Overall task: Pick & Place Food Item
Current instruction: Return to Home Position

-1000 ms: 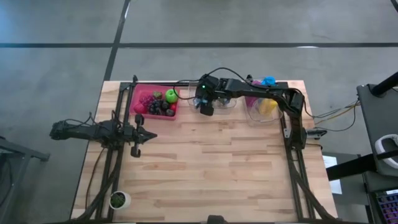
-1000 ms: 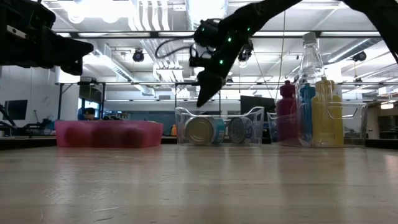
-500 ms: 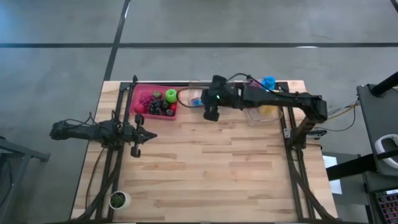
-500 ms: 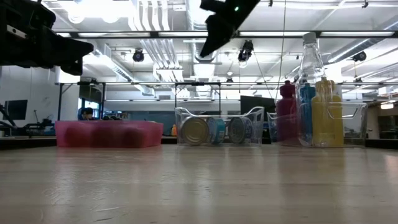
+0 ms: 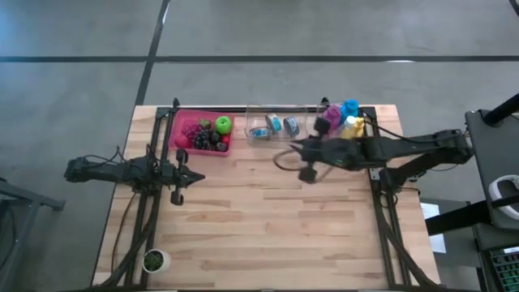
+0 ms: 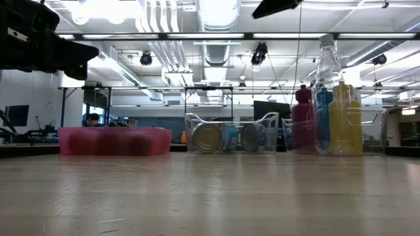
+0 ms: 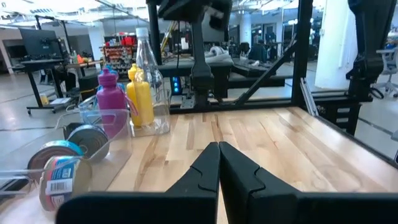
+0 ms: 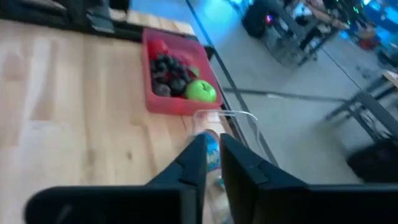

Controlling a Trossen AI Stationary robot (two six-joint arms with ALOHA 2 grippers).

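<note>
Your wood-plank table [image 5: 268,219] is bare mid-surface; red tray [image 5: 201,134] and clear bins [image 5: 274,126] line the far edge. Right gripper [image 5: 308,173] empty, fingers nearly together; left gripper [image 5: 178,174] pressed together at the left edge.

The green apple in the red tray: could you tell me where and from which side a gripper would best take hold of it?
Probably from straight above, fingers across its round middle. The green apple sits at the red tray's back corner, walls on two sides and dark fruit beside it, so only the top looks open.
</note>
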